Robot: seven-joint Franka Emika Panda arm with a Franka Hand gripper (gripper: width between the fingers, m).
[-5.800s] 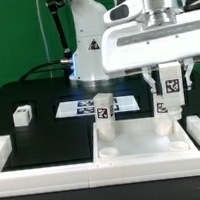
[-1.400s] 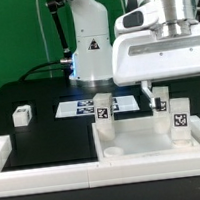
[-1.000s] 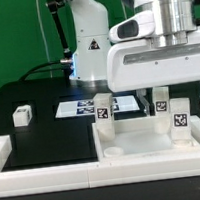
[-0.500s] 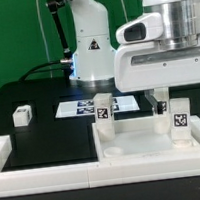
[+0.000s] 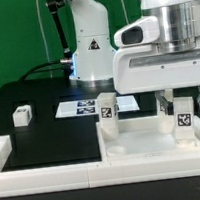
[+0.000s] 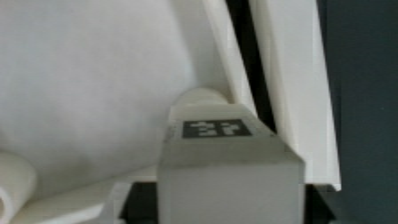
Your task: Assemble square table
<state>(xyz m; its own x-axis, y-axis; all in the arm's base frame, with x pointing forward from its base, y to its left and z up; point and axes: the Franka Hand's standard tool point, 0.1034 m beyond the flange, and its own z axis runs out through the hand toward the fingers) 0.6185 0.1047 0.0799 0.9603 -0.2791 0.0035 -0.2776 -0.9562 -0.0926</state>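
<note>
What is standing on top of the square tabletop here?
Three tagged legs stand upright on the tabletop: two legs at the far corners, the other leg beneath the end effector. Anything behind the end effector is covered.

This is a robotics lab: a white robot arm (image 5: 89,39) stands at the back of a black surface (image 5: 47,139), with a plain green backdrop (image 5: 10,38) and a cable (image 5: 52,28) behind it. A flat marker board (image 5: 79,107) and a small white block (image 5: 22,115) carry black-and-white square tags. A white rail (image 5: 47,179) fences the near edge.
</note>
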